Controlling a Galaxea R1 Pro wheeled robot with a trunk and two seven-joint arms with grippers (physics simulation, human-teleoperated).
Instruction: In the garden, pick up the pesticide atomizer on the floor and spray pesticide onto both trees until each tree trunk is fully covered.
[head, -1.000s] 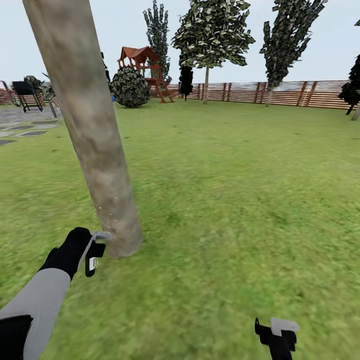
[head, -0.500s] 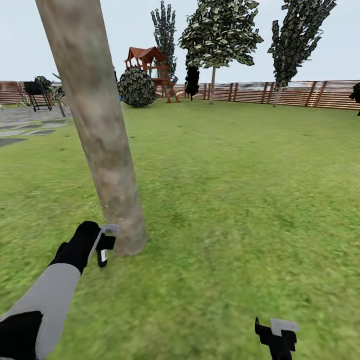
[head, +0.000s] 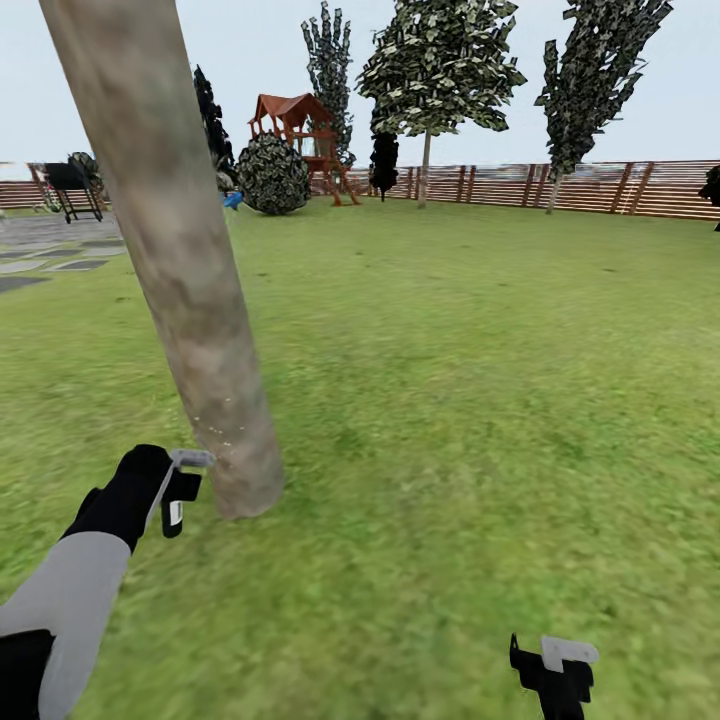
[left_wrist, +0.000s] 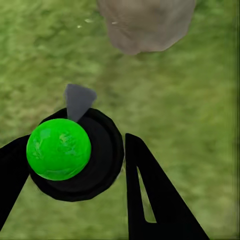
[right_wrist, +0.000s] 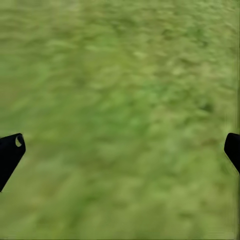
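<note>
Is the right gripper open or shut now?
Open: in the right wrist view, the right gripper has its fingers far apart, with only grass between.

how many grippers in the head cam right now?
2. The left gripper sits low on the left beside the base of the tree trunk, shut on the sprayer. The right gripper is at the bottom edge, open over grass.

Red-roofed playset (head: 296, 140) beside round bush (head: 272, 175); cart (head: 70, 186) far left.
</note>
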